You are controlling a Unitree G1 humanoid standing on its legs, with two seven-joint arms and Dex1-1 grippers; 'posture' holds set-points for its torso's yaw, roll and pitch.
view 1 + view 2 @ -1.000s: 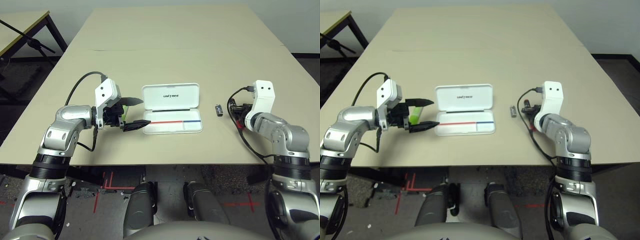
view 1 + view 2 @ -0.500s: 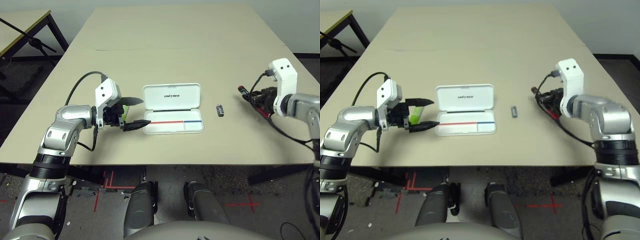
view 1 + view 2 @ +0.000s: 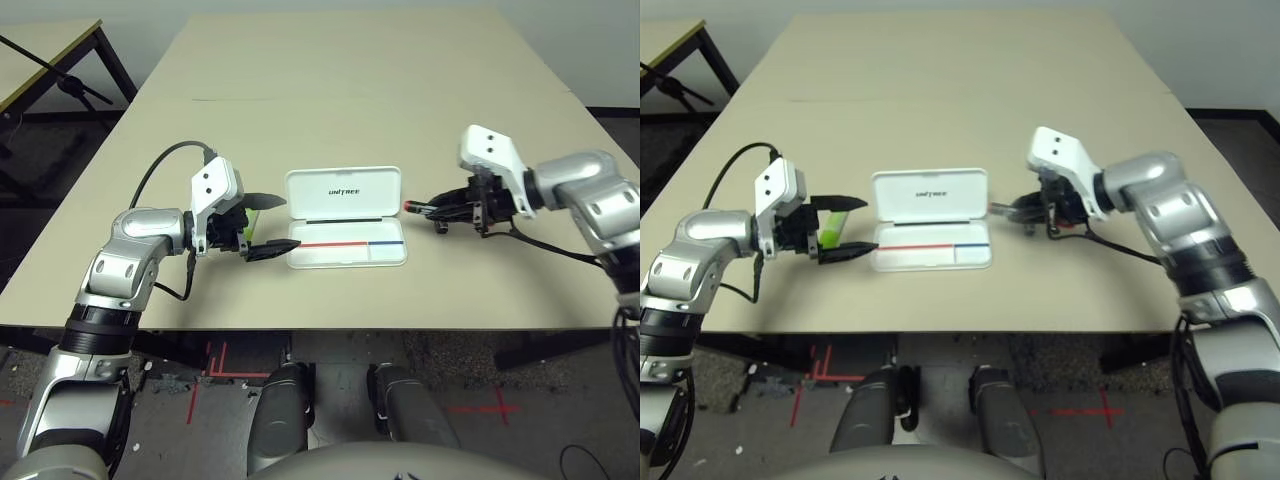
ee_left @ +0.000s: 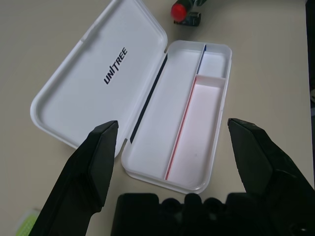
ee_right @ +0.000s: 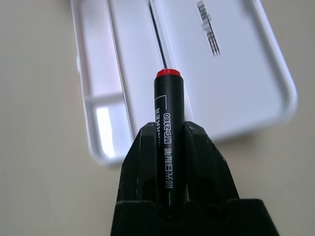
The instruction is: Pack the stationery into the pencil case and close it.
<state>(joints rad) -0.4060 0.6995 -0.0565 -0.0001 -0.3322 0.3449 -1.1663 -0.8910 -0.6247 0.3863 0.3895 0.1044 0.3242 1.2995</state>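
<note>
I see right gripper [image 5: 167, 142] clamped on the marker [image 5: 166, 123], red tip just short of the open pencil case [image 3: 345, 215]. Left gripper [image 4: 179, 147] spread wide, holding nothing; highlighter [image 3: 248, 216] on the table below, case just ahead.

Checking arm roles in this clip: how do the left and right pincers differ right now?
The left pincer is open and holds nothing; the right pincer is shut on the marker. The left pincer sits at the pencil case's left end, with the green highlighter lying on the table below it; the right pincer is at the case's right end, marker tip pointing toward it. Both have black fingers and aim at the open case.
</note>
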